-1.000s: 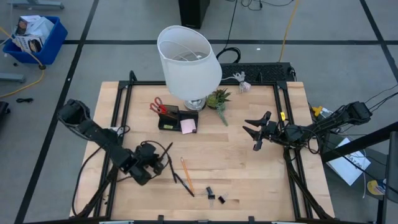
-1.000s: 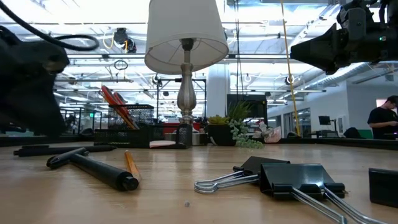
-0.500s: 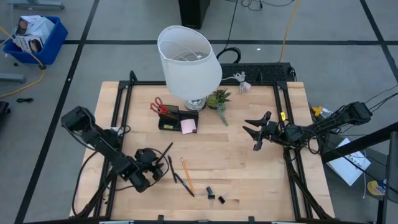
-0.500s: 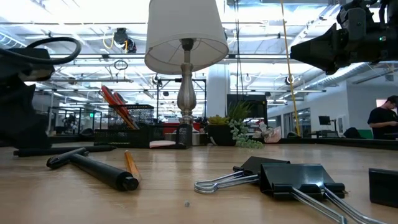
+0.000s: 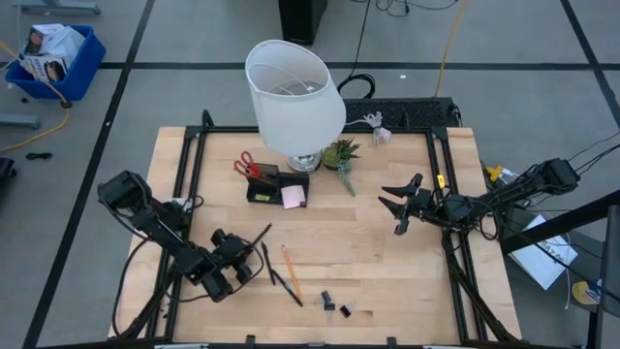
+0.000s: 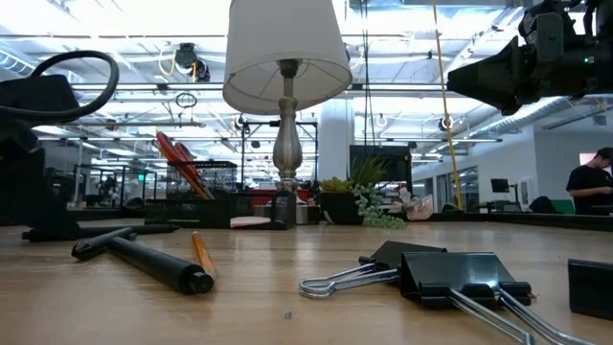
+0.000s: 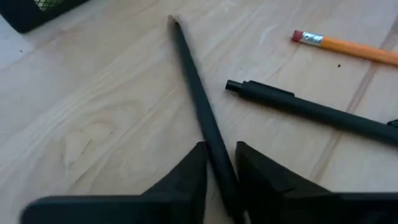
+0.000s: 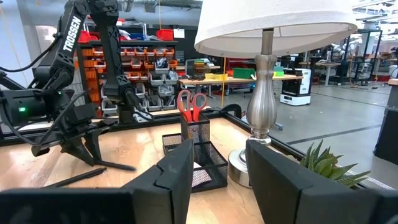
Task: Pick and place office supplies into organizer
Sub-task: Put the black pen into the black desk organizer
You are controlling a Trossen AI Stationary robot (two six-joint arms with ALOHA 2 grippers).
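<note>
My left gripper [image 5: 240, 256] [image 7: 221, 147] is low over the table's near left, shut on a thin black pen [image 7: 198, 102] [image 5: 260, 236] that lies flat on the wood. A second black pen [image 7: 311, 109] [image 5: 281, 281] and an orange pencil [image 7: 351, 48] [image 5: 291, 273] lie just to its right. Black binder clips [image 5: 334, 302] [image 6: 450, 273] sit near the near edge. The black mesh organizer [image 5: 262, 184] [image 8: 198, 155] holds red-handled scissors [image 5: 244, 163] [image 8: 191, 101]. A pink sticky pad [image 5: 294, 197] lies in the organizer's tray. My right gripper [image 5: 399, 208] [image 8: 217, 180] hangs open over the right side. My left gripper has the thin black pen near its near end [image 7: 217, 163], pinched between the two fingers. The fingers come at it low from the near-left side and lie along the pen. The pen rests on the table, its far tip [image 7: 173, 22] pointing toward the organizer.
A big white-shaded lamp [image 5: 294, 97] and a small green plant [image 5: 339, 153] stand at the far middle, right beside the organizer. A black frame rail [image 5: 189, 174] runs along the table's sides. Bare wood lies between the two grippers [image 5: 349, 242].
My left gripper has come down a little, barely moving across the table. The thin black pen lies where it lay a second ago. My right arm has kept still.
</note>
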